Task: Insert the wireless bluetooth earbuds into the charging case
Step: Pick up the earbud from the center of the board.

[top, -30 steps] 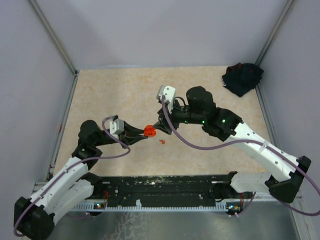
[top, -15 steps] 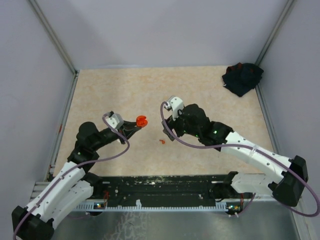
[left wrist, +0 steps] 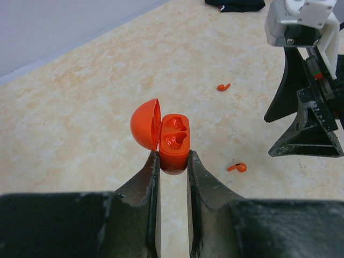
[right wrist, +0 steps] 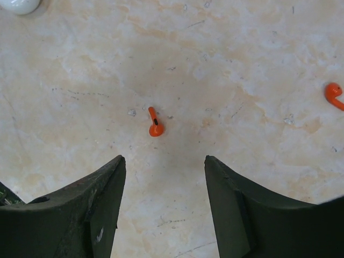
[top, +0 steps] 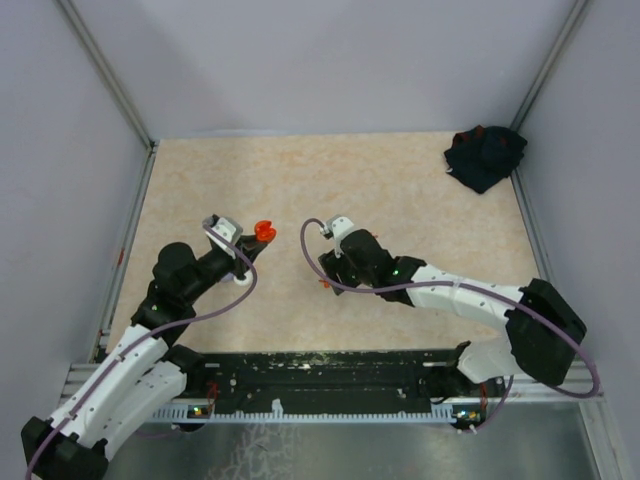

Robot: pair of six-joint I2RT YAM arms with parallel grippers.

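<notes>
Beige, marble-patterned laminate covered the tabletop (top: 400, 180), the largest thing in view. From its 6 o'clock edge two white-and-black arms reached inward, the left arm (top: 130, 350) toward 1 to 2 o'clock and the right arm (top: 470, 298) toward 9 o'clock. A dark crumpled cloth (top: 485, 155) lay at the 1 o'clock corner.

The left gripper (left wrist: 173, 160) was clamped on the lower end of the charging case (left wrist: 173, 137), which sat at about 10 o'clock from the right gripper (top: 325, 268) in the top view. The case was glossy orange and rounded. It stood upright between the jaws with its domed lid swung open to the 9 o'clock side, and two moulded hollows were exposed in its body.

The right gripper hung low over the tabletop, jaws parted with nothing between them.

Two small orange earbuds lay loose on the tabletop, well apart from the case. Each was a bulb with a short stem. In the right wrist view one earbud (right wrist: 155, 122) lay at 12 o'clock from the gap between the jaws. The second earbud (right wrist: 334, 94) lay at 2 o'clock, near the frame edge. A white rounded object (right wrist: 19, 4) was cut off at the 11 o'clock corner.
</notes>
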